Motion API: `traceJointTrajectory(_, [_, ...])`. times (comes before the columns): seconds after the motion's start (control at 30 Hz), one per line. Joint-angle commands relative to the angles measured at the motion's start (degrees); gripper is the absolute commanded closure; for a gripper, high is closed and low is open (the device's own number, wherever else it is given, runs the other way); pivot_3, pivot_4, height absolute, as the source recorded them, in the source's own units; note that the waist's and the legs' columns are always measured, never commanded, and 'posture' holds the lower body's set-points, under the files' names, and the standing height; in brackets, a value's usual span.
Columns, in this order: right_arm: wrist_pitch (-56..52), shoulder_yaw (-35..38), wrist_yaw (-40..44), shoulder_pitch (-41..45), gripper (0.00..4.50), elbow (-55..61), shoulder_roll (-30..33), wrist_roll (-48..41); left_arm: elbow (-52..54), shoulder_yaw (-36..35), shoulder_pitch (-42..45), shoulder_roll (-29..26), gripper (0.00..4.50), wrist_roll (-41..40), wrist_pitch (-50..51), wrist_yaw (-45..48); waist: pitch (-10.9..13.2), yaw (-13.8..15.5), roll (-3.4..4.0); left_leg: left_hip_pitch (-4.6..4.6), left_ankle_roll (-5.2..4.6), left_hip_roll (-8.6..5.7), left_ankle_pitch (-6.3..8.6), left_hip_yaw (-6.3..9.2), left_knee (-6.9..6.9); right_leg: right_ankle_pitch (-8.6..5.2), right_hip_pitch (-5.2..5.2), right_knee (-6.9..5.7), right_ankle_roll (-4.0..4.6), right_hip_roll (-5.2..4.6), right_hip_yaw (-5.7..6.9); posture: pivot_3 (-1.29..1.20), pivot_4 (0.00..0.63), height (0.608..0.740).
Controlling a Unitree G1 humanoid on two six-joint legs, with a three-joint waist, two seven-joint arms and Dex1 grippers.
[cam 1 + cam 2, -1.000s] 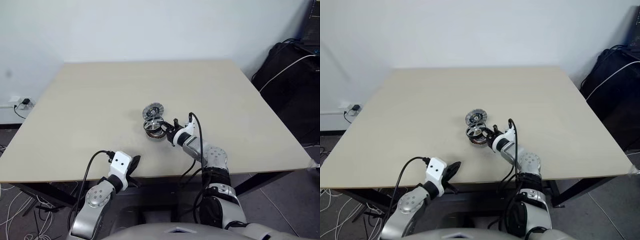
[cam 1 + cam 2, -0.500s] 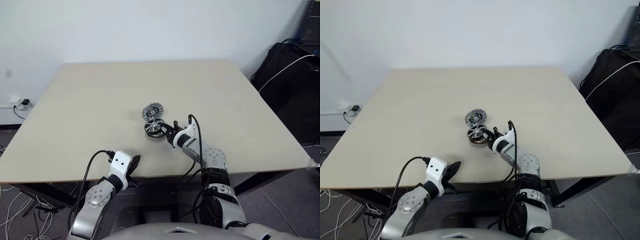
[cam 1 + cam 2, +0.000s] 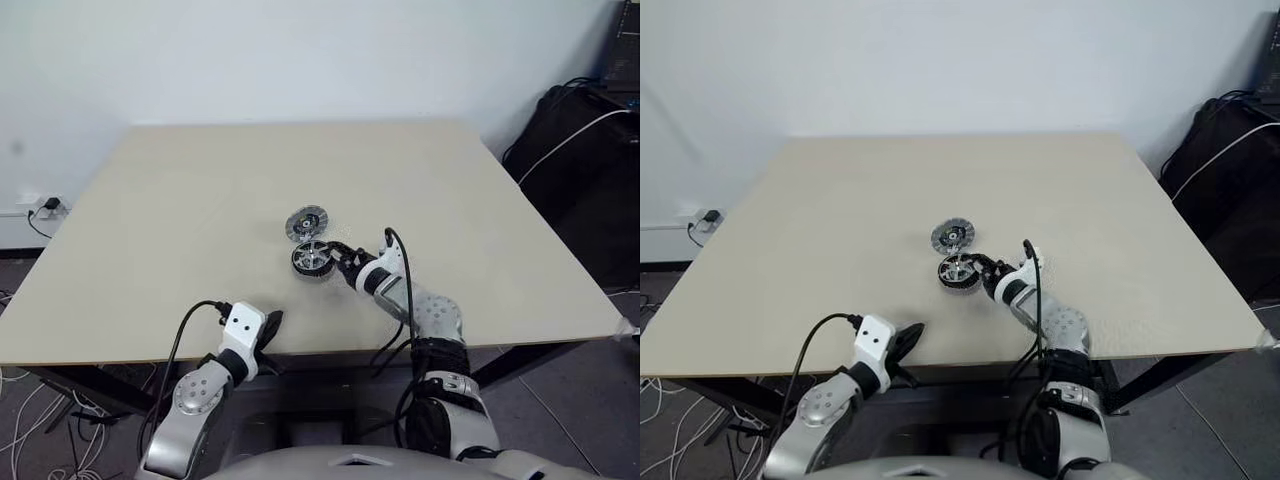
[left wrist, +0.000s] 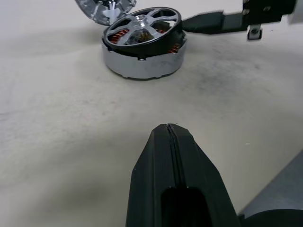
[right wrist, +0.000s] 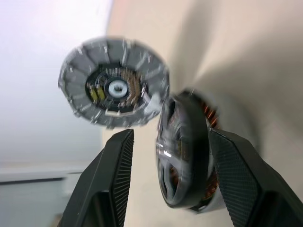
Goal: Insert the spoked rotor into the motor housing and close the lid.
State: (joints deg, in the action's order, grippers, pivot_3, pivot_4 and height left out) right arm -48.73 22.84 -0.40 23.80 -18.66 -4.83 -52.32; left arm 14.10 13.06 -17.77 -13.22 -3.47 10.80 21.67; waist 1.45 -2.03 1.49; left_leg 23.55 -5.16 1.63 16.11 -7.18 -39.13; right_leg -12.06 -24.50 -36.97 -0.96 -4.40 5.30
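Note:
The spoked rotor sits tilted on the motor housing near the table's middle, copper windings showing between its spokes. Just behind it lies the lid, ribbed face with the dark centre up, touching or almost touching the housing. My right gripper is at the housing's right side, open, one finger on each side of the rotor. In the right wrist view a gap shows beside it. My left gripper hovers shut at the table's front edge, pointing toward the housing with nothing in it.
The beige table stretches wide on all sides of the parts. A black bag with cables stands off the table's right side. A wall socket is low on the left wall.
My right gripper has opened and shifted a little to the right. The rotor, tilted over the housing before, is still tilted on it. The left arm has not moved.

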Motion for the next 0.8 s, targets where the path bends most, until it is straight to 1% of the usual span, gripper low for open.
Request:
traceJointTrajectory(0.03, [0.49,-1.94,-0.29,0.31,1.82,5.04,1.27,2.24,1.63,0.31,0.7,0.44,4.5,-0.37,-0.83,0.09,-0.01,0.01,0.0,0.0,-0.01,0.0,0.0,0.0,0.0,0.0,0.0,0.0,0.0,0.0,0.0,0.0,0.0,0.74])
traceJointTrajectory(0.17, [1.9,-5.17,-0.11,-0.54,1.82,8.67,3.64,7.54,1.27,0.48,1.07,0.63,4.5,-0.35,-0.96,0.24,-0.01,0.0,0.01,-0.02,-0.01,0.01,-0.02,-0.02,0.0,-0.01,-0.01,-0.03,0.02,0.02,0.0,0.0,0.0,0.74])
traceJointTrajectory(0.23, [5.35,-13.43,2.57,-2.11,1.82,13.42,6.81,15.37,1.02,0.59,1.36,0.71,4.5,-0.37,-1.13,0.31,-0.02,0.04,0.02,-0.01,-0.01,0.01,-0.03,-0.03,0.0,-0.02,-0.01,-0.03,0.02,0.02,-0.01,0.0,0.0,0.74])
traceJointTrajectory(0.27, [7.11,-18.64,3.95,-2.79,1.99,15.59,8.69,19.79,0.85,0.67,1.49,0.75,4.5,-0.38,-1.26,0.37,-0.01,0.03,0.02,0.0,-0.02,0.0,-0.03,-0.04,0.0,-0.05,-0.01,-0.02,-0.02,0.01,-0.01,0.0,0.0,0.74])
traceJointTrajectory(0.3, [8.29,-22.81,5.12,-3.27,2.21,17.25,10.09,23.12,0.68,0.74,1.62,0.8,4.5,-0.35,-1.4,0.38,-0.01,-0.04,0.02,-0.01,-0.02,0.0,-0.03,-0.06,0.0,-0.11,-0.02,-0.01,-0.02,0.02,-0.04,0.0,0.0,0.74])
traceJointTrajectory(0.33, [8.99,-25.07,5.82,-3.58,2.43,18.03,10.81,24.91,0.58,0.79,1.67,0.85,4.5,-0.31,-1.5,0.38,-0.02,-0.08,0.01,-0.01,-0.02,0.0,-0.03,-0.1,0.0,-0.19,-0.04,-0.01,-0.02,0.01,-0.08,0.0,0.0,0.74])
traceJointTrajectory(0.43, [11.58,-33.95,8.32,-2.74,3.41,19.18,12.8,32.28,0.16,1.07,2.05,1.07,4.5,-0.23,-1.75,0.5,-0.06,-0.15,-0.06,-0.07,0.01,0.03,-0.06,-0.16,0.0,-0.2,-0.03,-0.02,-0.05,0.04,-0.12,0.0,0.0,0.74])
traceJointTrajectory(0.53, [12.41,-37.54,9.68,-1.3,4.42,17.53,12.59,36.19,-0.09,1.26,2.28,1.17,4.5,-0.22,-1.87,0.49,-0.06,-0.01,-0.11,-0.1,0.01,0.05,-0.09,-0.15,-0.01,-0.19,-0.01,-0.05,-0.03,0.05,-0.1,0.0,0.0,0.74])
traceJointTrajectory(0.67, [13.71,-40.64,11.5,1.72,4.47,12.53,11.35,40.61,-0.29,1.49,2.41,1.45,4.5,-0.1,-2.01,0.33,-0.05,0.14,-0.15,-0.09,0.14,0.03,-0.07,-0.15,-0.05,-0.1,-0.05,-0.02,-0.03,0.02,-0.07,0.0,0.0,0.74])
traceJointTrajectory(0.8, [15.27,-40.72,12.42,4.37,4.47,7.63,9.52,43.13,-0.34,1.32,2.07,1.73,4.5,-0.07,-2.34,0.11,-0.11,0.18,-0.27,-0.18,0.13,0.01,-0.07,-0.15,-0.07,-0.03,-0.07,0.03,-0.07,-0.05,-0.04,0.0,0.0,0.74])
